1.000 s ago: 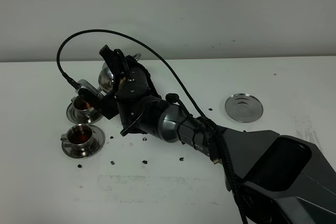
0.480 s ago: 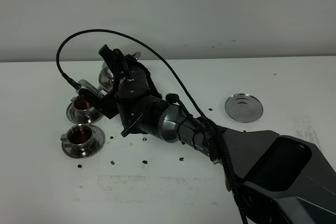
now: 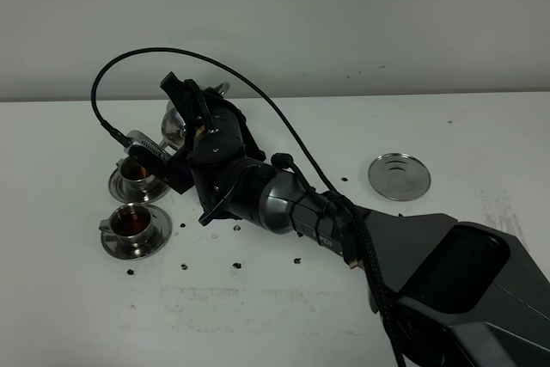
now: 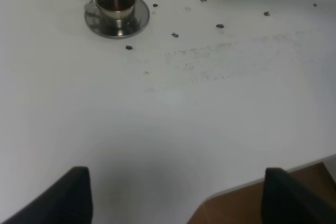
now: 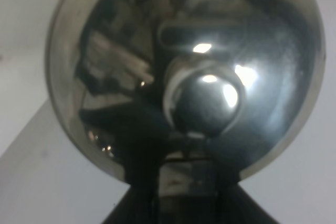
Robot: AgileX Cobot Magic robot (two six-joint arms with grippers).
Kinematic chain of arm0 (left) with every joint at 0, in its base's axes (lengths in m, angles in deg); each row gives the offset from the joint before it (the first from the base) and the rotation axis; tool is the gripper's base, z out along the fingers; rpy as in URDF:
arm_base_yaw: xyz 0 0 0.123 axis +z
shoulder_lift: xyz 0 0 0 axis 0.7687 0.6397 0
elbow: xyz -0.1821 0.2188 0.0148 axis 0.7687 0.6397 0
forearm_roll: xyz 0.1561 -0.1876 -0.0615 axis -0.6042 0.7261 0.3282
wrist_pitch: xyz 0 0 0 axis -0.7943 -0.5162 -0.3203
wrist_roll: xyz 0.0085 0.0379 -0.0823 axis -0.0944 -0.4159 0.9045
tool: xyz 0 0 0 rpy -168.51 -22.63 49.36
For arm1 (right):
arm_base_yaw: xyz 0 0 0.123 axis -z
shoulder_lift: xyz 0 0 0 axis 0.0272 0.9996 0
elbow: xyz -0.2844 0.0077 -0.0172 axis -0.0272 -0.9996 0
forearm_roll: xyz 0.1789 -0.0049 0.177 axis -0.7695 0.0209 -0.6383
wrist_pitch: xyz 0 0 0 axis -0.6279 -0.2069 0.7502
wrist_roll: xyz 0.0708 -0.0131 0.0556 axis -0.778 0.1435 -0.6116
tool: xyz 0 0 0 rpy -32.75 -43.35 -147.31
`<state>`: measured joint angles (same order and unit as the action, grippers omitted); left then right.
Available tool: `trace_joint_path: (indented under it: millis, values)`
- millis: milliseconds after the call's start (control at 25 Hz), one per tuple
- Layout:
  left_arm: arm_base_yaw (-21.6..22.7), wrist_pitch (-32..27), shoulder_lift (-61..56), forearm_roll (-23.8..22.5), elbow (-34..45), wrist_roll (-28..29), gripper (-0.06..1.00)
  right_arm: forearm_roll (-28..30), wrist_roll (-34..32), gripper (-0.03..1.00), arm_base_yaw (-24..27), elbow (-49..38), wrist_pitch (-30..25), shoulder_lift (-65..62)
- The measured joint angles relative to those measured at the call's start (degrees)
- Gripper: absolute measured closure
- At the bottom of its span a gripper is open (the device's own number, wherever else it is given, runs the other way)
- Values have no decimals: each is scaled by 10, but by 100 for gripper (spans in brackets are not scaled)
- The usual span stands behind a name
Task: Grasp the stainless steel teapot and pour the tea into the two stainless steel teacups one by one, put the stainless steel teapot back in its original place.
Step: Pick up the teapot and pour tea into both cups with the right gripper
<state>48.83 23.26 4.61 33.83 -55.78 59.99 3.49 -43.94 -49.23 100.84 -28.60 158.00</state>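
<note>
My right wrist view, shiny teapot (image 5: 184,72) filling it, round lid knob (image 5: 205,98) in the middle, dark gripper (image 5: 184,182) clamped underneath

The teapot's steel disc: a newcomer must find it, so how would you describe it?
On the white table, look right of the dark arm, well away from the two teacups at far left. The steel disc lies alone there: flat, ringed, with nothing on it, unlike the saucers under the cups.

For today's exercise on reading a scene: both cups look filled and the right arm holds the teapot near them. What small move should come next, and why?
Probably lift the stainless steel teapot level and start carrying it right, toward the steel disc. Both teacups, near and far, already hold dark tea, the disc sits bare, and the right claw is shut on the pot.
</note>
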Motion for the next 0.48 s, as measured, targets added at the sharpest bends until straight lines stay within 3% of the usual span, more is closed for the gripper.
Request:
trace_joint_path:
  millis: [480]
  values:
    - [0, 0, 0, 0, 0, -1, 31, 3, -1, 76, 0, 0, 0, 0]
